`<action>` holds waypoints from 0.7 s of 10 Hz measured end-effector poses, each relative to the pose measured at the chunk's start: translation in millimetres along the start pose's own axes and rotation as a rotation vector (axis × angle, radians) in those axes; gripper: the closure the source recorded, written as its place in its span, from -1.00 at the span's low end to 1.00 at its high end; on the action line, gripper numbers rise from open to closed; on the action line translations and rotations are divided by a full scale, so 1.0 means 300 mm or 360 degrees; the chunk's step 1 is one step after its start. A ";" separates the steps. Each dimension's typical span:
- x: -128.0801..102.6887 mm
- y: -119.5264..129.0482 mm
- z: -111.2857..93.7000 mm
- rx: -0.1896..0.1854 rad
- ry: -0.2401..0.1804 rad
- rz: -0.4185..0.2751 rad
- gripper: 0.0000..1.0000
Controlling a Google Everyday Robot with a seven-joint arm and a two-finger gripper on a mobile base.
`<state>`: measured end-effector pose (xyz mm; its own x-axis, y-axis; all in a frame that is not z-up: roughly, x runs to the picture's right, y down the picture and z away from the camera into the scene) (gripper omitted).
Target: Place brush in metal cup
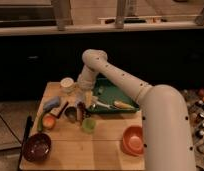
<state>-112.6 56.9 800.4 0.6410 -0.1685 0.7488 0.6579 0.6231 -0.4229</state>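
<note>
The metal cup (71, 114) stands on the wooden table (105, 152), left of the green tray (115, 89). My gripper (82, 106) hangs low at the tray's left edge, just right of and slightly above the metal cup. A slim white piece (98, 104) reaches from the gripper into the tray; I cannot tell whether it is the brush or whether the gripper holds it. A dark shape below the gripper may be the bristle head.
A white cup (68, 84) stands at the back left and a translucent green cup (88, 124) in front of the gripper. A blue object (51, 103), an orange fruit (49, 121), a dark bowl (37, 147) and an orange bowl (132, 140) also sit on the table.
</note>
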 end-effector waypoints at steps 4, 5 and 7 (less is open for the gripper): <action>-0.006 -0.006 0.004 -0.0008 0.0000 -0.0014 -0.60; -0.007 -0.007 0.006 -0.0009 0.0000 -0.0015 -0.60; -0.007 -0.007 0.005 -0.0009 0.0000 -0.0015 -0.60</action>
<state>-115.9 57.1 800.5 0.6347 -0.1743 0.7528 0.6661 0.6172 -0.4188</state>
